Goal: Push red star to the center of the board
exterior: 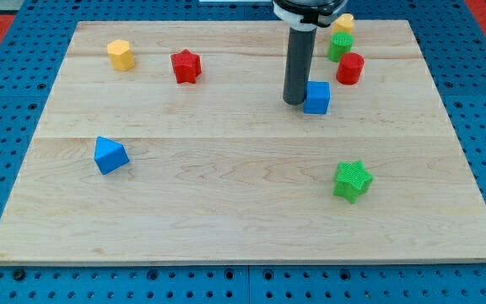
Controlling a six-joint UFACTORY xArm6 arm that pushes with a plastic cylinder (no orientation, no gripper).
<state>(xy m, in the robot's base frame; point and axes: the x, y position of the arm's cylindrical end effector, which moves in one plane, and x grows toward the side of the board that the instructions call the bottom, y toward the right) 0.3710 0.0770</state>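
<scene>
The red star [186, 66] lies on the wooden board [226, 194] at the upper left, left of the board's middle. My tip [294, 102] stands on the board at the upper middle right, well to the right of the red star. The tip touches or nearly touches the left side of a blue cube [317, 97].
A yellow hexagonal block [121, 54] lies left of the red star. A blue triangular block [110, 155] lies at the left. A green star [352, 180] lies at the lower right. A yellow block [342, 23], a green block [340, 46] and a red cylinder [350, 68] cluster at the upper right.
</scene>
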